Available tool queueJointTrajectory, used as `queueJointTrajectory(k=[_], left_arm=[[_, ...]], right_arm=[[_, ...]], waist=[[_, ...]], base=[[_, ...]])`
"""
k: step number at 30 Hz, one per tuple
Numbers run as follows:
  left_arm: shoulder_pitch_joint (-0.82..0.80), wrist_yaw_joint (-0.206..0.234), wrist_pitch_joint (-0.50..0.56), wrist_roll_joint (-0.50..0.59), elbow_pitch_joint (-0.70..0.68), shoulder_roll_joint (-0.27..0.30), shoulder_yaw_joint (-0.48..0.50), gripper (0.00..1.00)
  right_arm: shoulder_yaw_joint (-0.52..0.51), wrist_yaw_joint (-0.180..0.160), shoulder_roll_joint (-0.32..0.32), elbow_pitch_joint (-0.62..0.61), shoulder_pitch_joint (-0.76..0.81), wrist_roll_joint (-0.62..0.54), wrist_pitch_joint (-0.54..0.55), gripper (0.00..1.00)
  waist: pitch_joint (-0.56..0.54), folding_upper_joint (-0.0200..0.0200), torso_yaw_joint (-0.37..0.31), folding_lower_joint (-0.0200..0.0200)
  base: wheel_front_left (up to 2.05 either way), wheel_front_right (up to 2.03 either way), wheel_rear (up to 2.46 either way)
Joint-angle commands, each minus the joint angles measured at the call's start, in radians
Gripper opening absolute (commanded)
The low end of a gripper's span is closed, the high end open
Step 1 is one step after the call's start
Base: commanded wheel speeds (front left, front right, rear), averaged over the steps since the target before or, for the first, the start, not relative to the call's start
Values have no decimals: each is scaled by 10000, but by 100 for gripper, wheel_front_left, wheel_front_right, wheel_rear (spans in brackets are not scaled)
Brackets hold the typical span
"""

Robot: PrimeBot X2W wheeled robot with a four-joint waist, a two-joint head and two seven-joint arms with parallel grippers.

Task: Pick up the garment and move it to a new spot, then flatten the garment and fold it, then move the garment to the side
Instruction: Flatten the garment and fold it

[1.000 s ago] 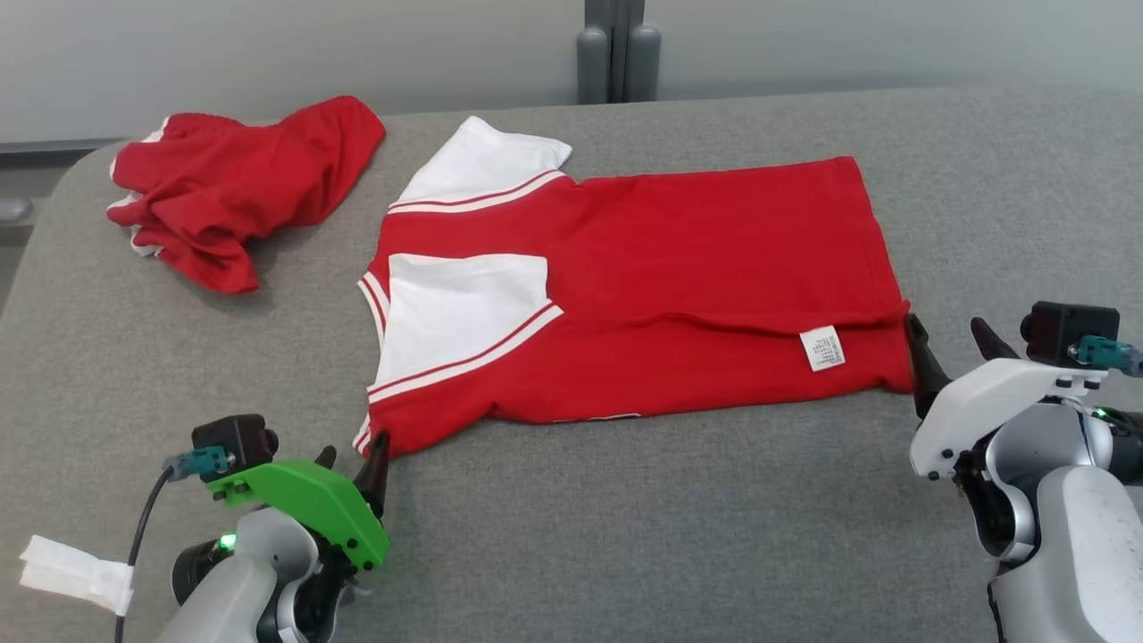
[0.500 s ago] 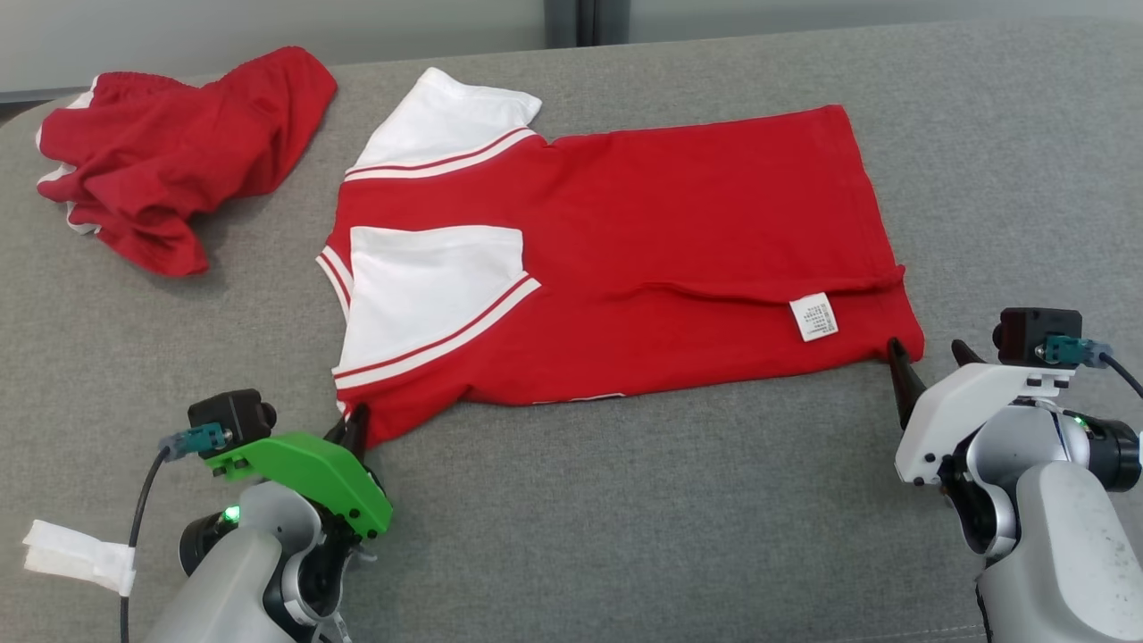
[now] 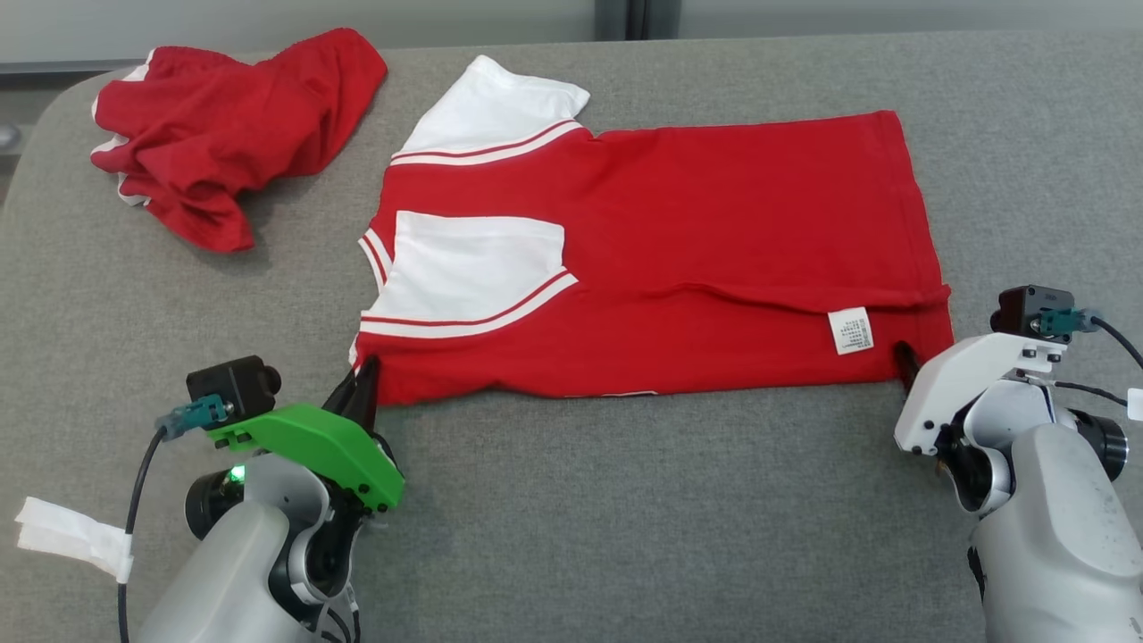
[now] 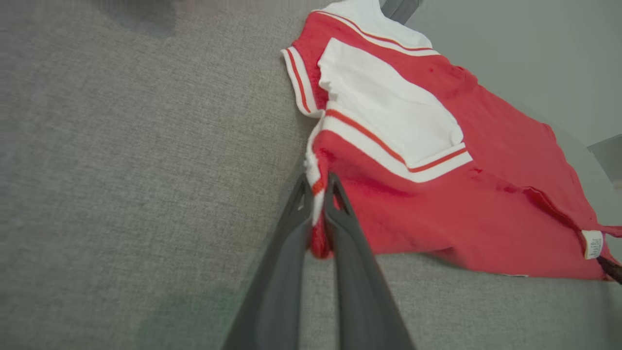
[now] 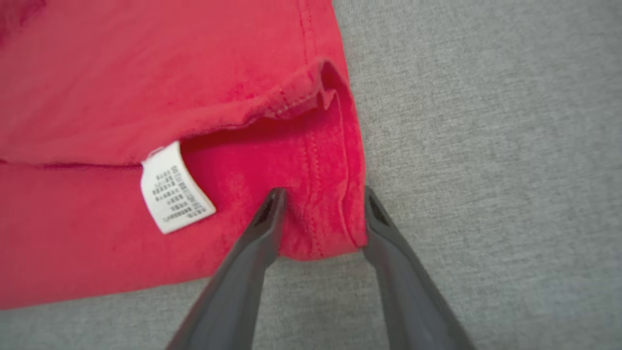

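The garment (image 3: 670, 232) is a red T-shirt with white sleeves, lying flat on the grey padded table (image 3: 625, 536), its lower edge folded over. My left gripper (image 3: 362, 379) is shut on the shirt's near left corner; the left wrist view shows red and white fabric (image 4: 437, 194) pinched between the fingers of the left gripper (image 4: 317, 182). My right gripper (image 3: 920, 357) is at the near right hem corner. In the right wrist view the right gripper (image 5: 323, 194) is open and its fingers straddle the corner of the garment (image 5: 146, 73), one on the fabric and one just off its edge.
A second red garment (image 3: 223, 125) lies crumpled at the table's far left corner. A white care label (image 3: 850, 330) sticks out of the fold near the right gripper. The table's rounded left edge (image 3: 18, 205) is close to the crumpled garment. A pale wall runs behind.
The head camera has shifted. My left gripper has shut on the shirt's near left corner. My right gripper has moved in onto the hem corner, and its fingers stand closer together.
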Motion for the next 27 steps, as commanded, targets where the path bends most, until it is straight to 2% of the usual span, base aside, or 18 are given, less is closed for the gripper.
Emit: queueJointTrajectory(k=[1, 4, 9, 17, 27], left_arm=[[-183, -1, -82, 93, -114, 52, 14, 0], [-211, 22, -160, 171, -360, 176, 55, 0], [-82, 121, -197, 239, -1098, 425, 145, 0], [1219, 614, 174, 252, -2715, 1054, -31, 0], [3488, 1353, 69, -256, -4020, 1255, -41, 0]], right_arm=[[-1, 0, 19, 99, -79, 205, -4, 0], [4, 0, -126, -90, -241, 487, -56, 0], [-169, -2, -366, -656, -245, 1246, 455, 0], [-77, -8, -793, -2040, 959, 1724, 1382, 0], [-281, -8, -379, -3808, 3064, 2220, 1645, 0]], waist=[[-107, 0, 21, 0], [-258, 0, -25, 0], [-543, 0, -131, 0], [-776, 0, -269, 0], [-640, 0, -491, 0]], base=[[0, 0, 0], [0, 0, 0], [0, 0, 0], [0, 0, 0], [0, 0, 0]])
